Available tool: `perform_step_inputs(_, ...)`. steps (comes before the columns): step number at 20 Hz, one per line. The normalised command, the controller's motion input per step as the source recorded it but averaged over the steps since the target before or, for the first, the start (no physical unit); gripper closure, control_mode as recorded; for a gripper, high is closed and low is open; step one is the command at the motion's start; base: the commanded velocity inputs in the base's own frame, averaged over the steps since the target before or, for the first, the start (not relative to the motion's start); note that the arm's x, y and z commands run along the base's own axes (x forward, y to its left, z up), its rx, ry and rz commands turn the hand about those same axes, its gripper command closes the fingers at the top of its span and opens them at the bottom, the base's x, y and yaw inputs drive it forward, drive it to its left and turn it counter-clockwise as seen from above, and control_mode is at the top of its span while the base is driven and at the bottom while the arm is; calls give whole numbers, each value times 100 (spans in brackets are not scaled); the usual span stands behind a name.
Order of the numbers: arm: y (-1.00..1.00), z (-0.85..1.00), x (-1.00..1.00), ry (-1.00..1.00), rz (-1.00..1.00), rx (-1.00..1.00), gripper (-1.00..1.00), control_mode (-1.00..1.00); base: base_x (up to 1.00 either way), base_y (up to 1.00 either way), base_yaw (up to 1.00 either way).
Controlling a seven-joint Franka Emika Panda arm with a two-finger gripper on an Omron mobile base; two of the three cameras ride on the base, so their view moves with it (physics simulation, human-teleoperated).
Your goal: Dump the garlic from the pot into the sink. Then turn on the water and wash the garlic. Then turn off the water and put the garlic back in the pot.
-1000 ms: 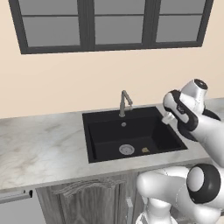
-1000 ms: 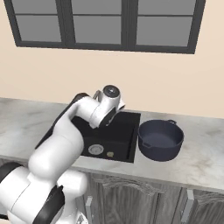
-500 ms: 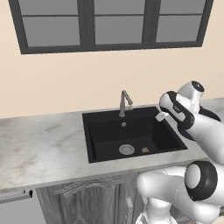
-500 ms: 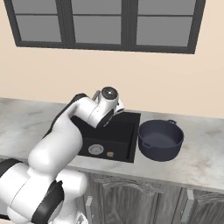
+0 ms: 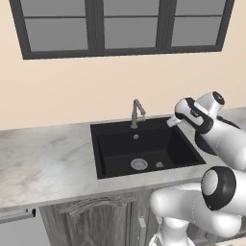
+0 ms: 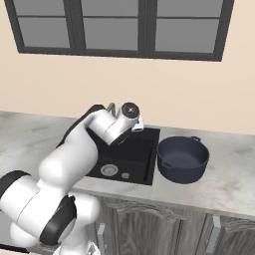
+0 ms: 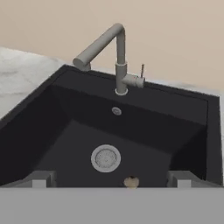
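The garlic [image 7: 131, 181] is a small tan lump on the floor of the black sink [image 7: 78, 131], just right of the round steel drain [image 7: 105, 158]. It also lies beside the drain in the sink [image 5: 103, 158] as the garlic [image 5: 159, 165] and in the right base view as the garlic [image 6: 125, 176]. The dark pot [image 6: 182, 159] stands upright on the counter right of the sink [image 6: 152, 149]. My gripper [image 7: 111, 179] hovers open and holding nothing above the sink's right side, facing the faucet [image 7: 116, 48]. In the left base view the gripper [image 5: 172, 121] hangs right of the faucet [image 5: 137, 113].
Marble counter [image 5: 43, 158] stretches left of the sink, and more of the counter [image 6: 234, 184] lies right of the pot. A beige wall with a dark-framed window [image 5: 120, 29] rises behind the faucet. The faucet's small lever [image 7: 141, 72] sticks up on its right side.
The hand has drifted a little to the left, from over the sink's right rim toward the faucet. The jaws stayed open. Garlic and pot have not moved.
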Motion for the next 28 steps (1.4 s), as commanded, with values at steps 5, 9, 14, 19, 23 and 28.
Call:
perform_step_inputs(5, 0, 0, 22, 0, -17, 17, -100, -100, 0, 0, 0)
perform_step_inputs(9, 13, -1, 17, 0, -14, 13, -100, -100, 0, 0, 0)
perform_step_inputs(14, 13, 0, 12, 0, -9, 14, -100, -100, 0, 0, 0)
perform_step_inputs(19, 2, -1, 16, 0, -6, 14, -100, -100, 0, 0, 0)
perform_step_inputs(23, 3, -5, 17, 0, -5, 10, -100, -100, 0, 0, 0)
perform_step_inputs(28, 19, -10, 22, 0, -1, 3, -100, -100, 0, 0, 0)
